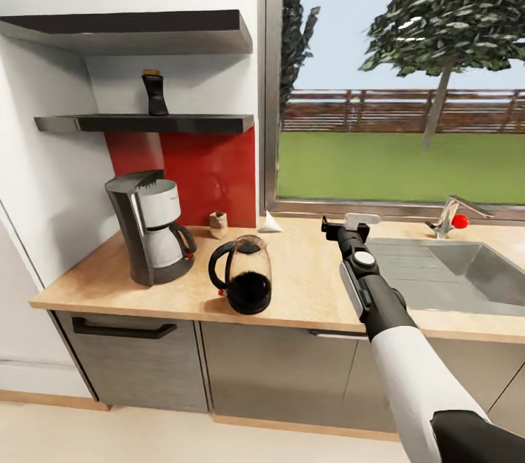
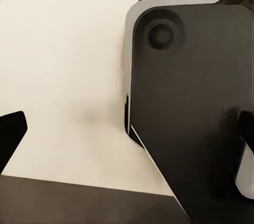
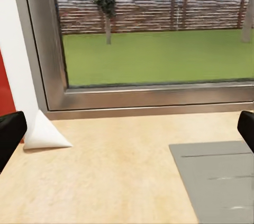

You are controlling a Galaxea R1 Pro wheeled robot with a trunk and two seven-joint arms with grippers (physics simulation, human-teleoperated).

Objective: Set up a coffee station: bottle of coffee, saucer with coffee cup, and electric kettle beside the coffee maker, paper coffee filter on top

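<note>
The coffee maker [image 1: 151, 226] stands at the left end of the bench [image 1: 306, 288], where it belongs, and the kettle [image 1: 244, 273] already sits just beside it, toward the sink [image 1: 467, 266], so those two parts look done. The bottle of coffee [image 1: 154, 92] is still up on the lower shelf [image 1: 146, 123], dark with a tan cap. The paper filter [image 1: 270, 222], a small white cone, lies on its side on the bench under the window, not yet on the machine. The right claw [image 1: 350, 224] hovers over the bench between filter and sink, its fingers spread wide with nothing between them in the wrist view, the filter [image 3: 45, 131] lying close ahead. A pale flat thing at the claw's end is part of the claw itself, not the saucer. The left claw [image 2: 127, 144] is parted too, near a dark panel.
</note>
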